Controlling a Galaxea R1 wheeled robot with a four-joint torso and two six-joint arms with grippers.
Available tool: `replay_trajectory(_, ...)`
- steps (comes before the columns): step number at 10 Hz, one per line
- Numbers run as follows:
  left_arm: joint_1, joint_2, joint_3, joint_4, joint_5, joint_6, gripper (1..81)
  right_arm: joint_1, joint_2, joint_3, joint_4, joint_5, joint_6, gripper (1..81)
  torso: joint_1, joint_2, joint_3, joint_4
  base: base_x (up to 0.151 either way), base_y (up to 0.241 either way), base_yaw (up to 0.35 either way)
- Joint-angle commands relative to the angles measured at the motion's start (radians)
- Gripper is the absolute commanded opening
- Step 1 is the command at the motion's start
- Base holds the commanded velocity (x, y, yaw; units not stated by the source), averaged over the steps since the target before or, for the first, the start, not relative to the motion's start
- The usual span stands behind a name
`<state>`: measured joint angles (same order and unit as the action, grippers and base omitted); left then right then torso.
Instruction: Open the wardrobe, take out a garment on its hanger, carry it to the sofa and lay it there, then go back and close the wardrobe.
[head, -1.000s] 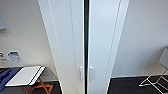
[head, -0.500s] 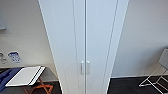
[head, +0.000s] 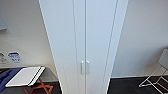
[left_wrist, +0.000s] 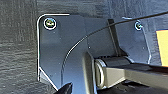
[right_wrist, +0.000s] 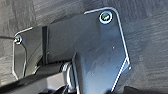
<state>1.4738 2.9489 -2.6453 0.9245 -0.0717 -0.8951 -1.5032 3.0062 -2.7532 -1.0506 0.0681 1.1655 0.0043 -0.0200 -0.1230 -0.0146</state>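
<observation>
Head view — wardrobe (head: 85, 37) upright, shut.

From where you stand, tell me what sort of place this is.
Probably a lived-in room, perhaps a bedroom or mock flat: a tall white wardrobe with shut doors, a small folding table and a white wire-legged chair on dark floor.

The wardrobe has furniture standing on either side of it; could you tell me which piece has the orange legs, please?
The folding table with the white top, left of the wardrobe; the chair on the right has thin white wire legs.

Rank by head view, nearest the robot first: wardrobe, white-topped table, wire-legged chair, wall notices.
1. Wardrobe, dead ahead.
2. White-topped table, left, and wire-legged chair, right: too close to call.
3. Wall notices, far left.
</observation>
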Motion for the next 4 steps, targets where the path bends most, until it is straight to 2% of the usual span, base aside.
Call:
replay_trajectory(1, 0.01, 0.084, -0.071, 0.05, 0.03, 0.004, 81.1, -0.039, 0.053, 0.023, -0.101, -0.042, -0.041, 81.1, 0.0, 0.0, 0.0, 0.0, 0.0, 0.0, 0.0)
replay_trajectory(4, 0.01, 0.101, -0.073, 0.047, 0.033, 0.004, 81.1, -0.047, 0.058, 0.026, -0.12, -0.039, -0.043, 81.1, -0.002, -0.001, 0.001, 0.0, 0.0, 0.0, 0.0)
